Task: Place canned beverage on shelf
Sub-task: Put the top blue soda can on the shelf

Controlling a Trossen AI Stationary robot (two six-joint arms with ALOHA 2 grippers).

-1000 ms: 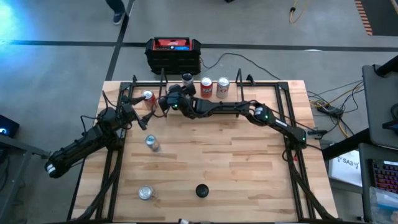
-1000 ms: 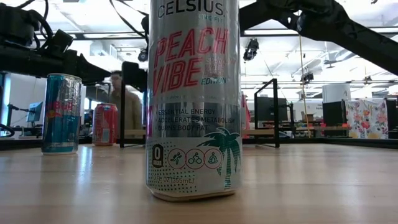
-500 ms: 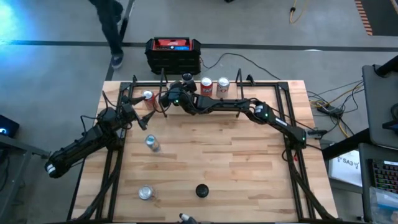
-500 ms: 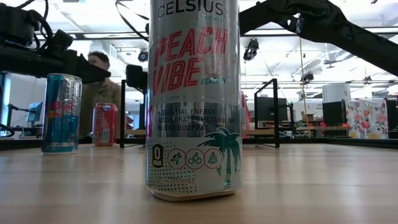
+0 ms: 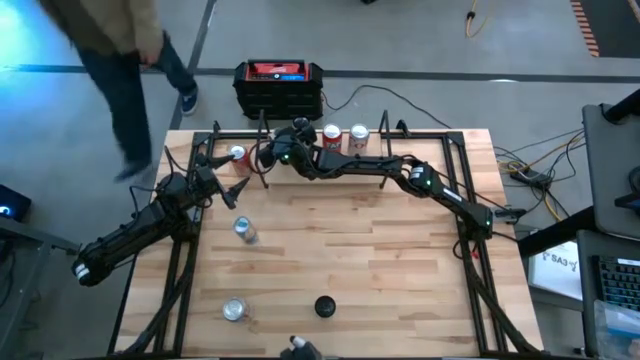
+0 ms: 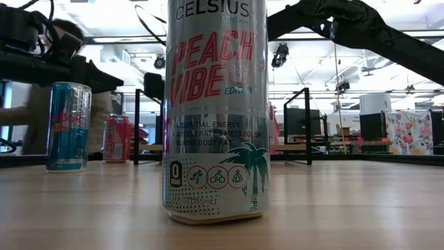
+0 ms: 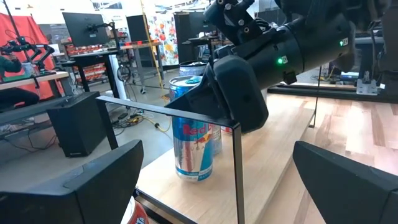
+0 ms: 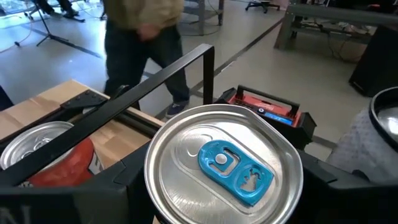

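Silver and pink, a Celsius Peach Vibe can fills the low view at the table's near edge, with another silver can close by. Toward ten o'clock stands a blue-and-silver can. Beyond it the left gripper hovers, jaws wide apart, near a red can. At twelve o'clock the right gripper is clamped on a Red Bull can standing on the shelf, beside two red-and-white cans. A person walks past.
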